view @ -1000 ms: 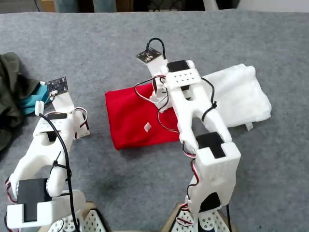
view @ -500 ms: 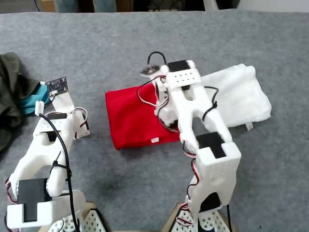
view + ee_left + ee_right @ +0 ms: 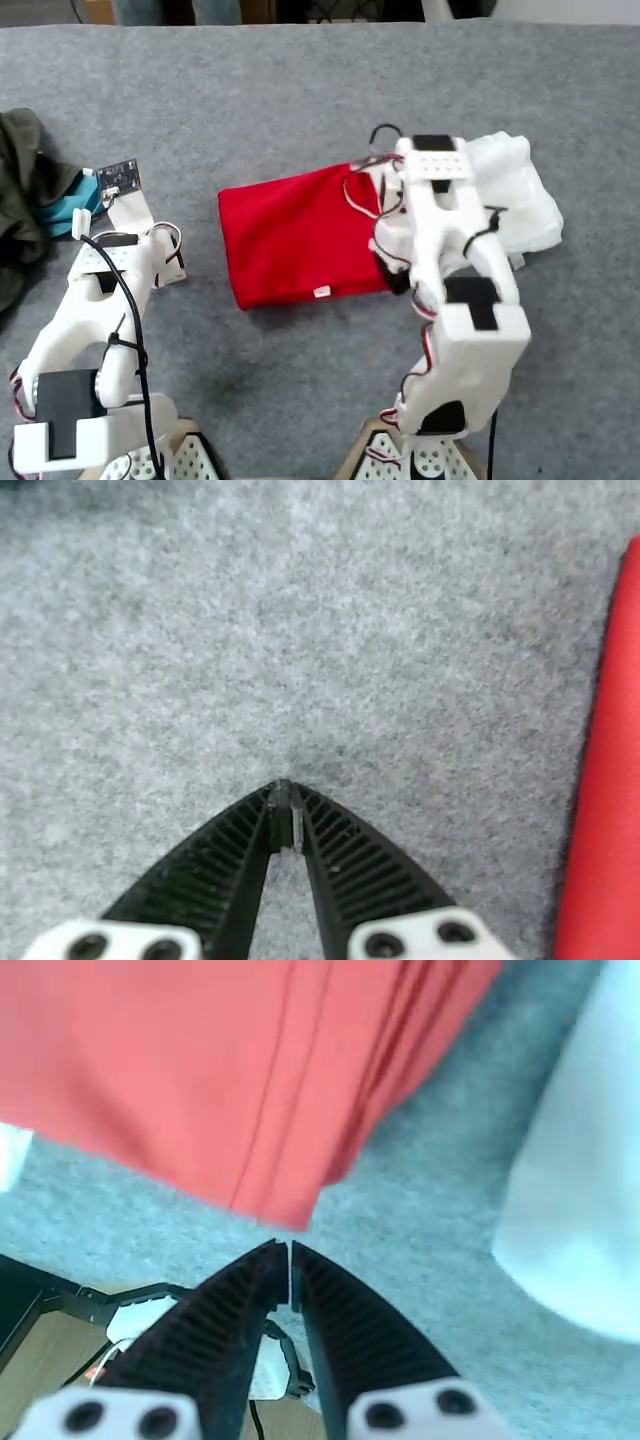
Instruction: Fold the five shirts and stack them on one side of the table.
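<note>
A folded red shirt [image 3: 295,240] lies flat mid-table, and its edge also shows in the left wrist view [image 3: 605,780]. Just off its right side is a folded white shirt [image 3: 515,195]. The right arm [image 3: 440,210] stretches over the gap between them. My right gripper [image 3: 288,1255] is shut and holds nothing. It hangs above the grey felt just off a corner of the red shirt [image 3: 230,1060], with the white shirt [image 3: 580,1190] to one side. My left gripper [image 3: 283,800] is shut and empty over bare felt, left of the red shirt.
A crumpled dark green shirt [image 3: 22,190] and a teal one [image 3: 68,212] are bunched at the table's left edge, beside the left arm [image 3: 100,290]. Grey felt [image 3: 250,90] covers the table. The arm bases stand at the near edge.
The right arm has swung right, off the red shirt toward the white one, leaving the red shirt uncovered and flat. The left arm has not moved.
</note>
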